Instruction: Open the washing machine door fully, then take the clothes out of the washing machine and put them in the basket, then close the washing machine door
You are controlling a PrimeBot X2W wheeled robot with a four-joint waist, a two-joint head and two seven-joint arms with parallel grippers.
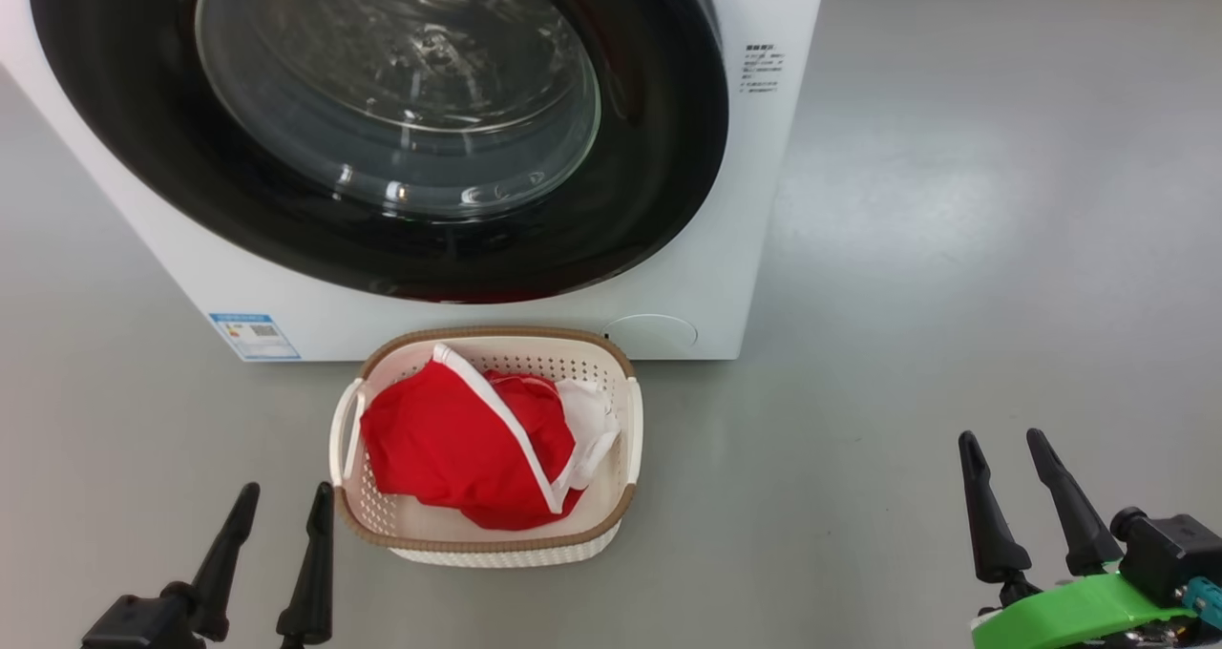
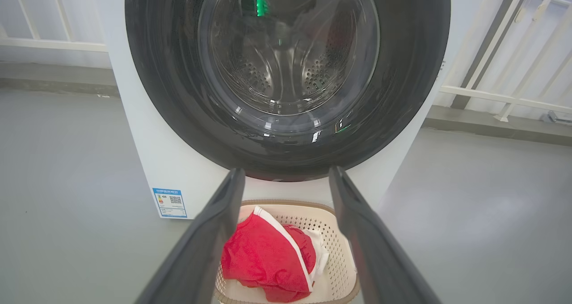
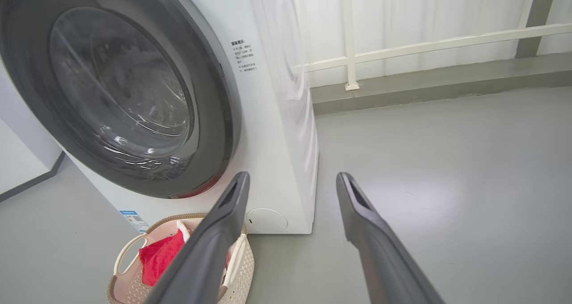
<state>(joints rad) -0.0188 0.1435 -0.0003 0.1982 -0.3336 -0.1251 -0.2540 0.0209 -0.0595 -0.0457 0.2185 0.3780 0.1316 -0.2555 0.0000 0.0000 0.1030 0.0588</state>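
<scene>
The opening of the big white front-loading washing machine (image 1: 730, 248) is closed off by its large round black-rimmed glass door (image 1: 391, 105). Just before it, the grey floor (image 1: 955, 248) is taken up by the small cream-white perforated plastic basket (image 1: 632, 420), largely filled by bright red and white clothes (image 1: 439, 439). Open floor is left to the machine's right and on both sides of the basket.

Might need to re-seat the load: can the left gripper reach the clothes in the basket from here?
Probably yes. The left gripper stands open just beside the basket, whose top is open, and the clothes lie uncovered with nothing between.
</scene>
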